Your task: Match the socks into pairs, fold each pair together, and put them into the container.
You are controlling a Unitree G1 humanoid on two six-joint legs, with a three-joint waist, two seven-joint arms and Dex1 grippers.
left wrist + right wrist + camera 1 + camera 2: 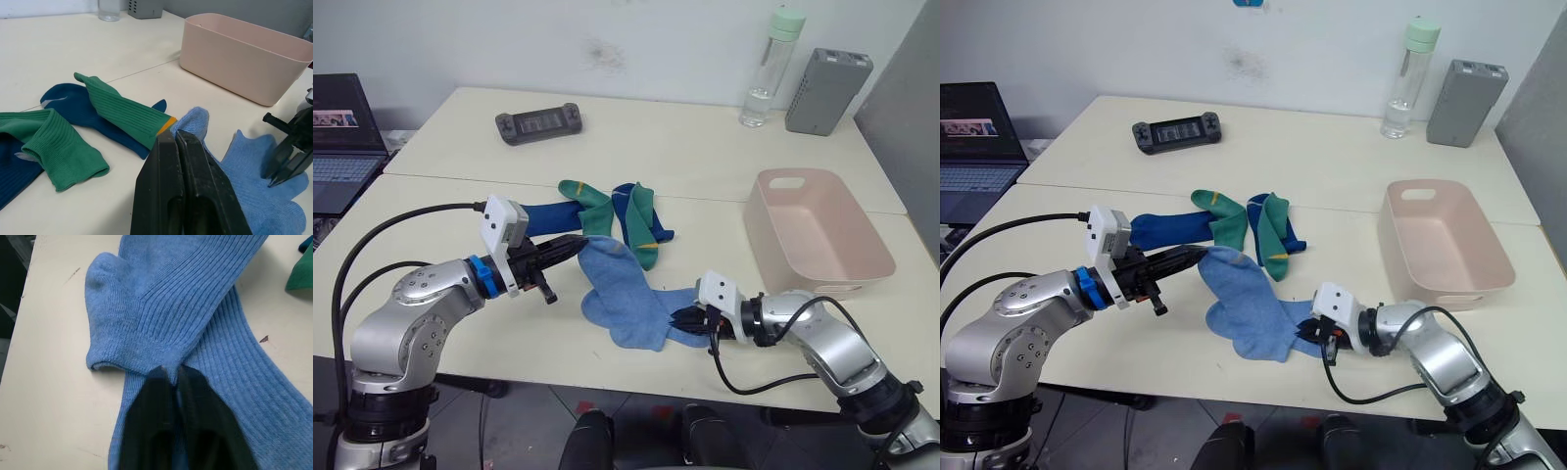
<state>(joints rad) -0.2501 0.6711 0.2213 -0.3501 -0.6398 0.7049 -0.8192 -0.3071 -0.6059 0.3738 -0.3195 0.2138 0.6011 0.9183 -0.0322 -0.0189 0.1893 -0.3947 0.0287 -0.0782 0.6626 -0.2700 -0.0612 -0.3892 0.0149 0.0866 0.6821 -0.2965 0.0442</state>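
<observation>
I've got both grippers, left (576,245) and right (679,319), pinched on the light blue socks (622,294) near the table's front edge; uneven pull could slip one, misaligning the fold.

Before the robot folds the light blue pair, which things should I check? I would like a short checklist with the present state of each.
1. Left gripper holds one end of the light blue socks: ok, fingers closed on the fabric.
2. Right gripper holds the other end: ok, fingers pinch the fabric.
3. Two light blue socks lie stacked: ok, one lies over the other in the right wrist view.
4. Green socks and dark blue socks apart from the pair: cannot tell, one green sock lies very close.
5. Pink container empty and upright: ok.
</observation>
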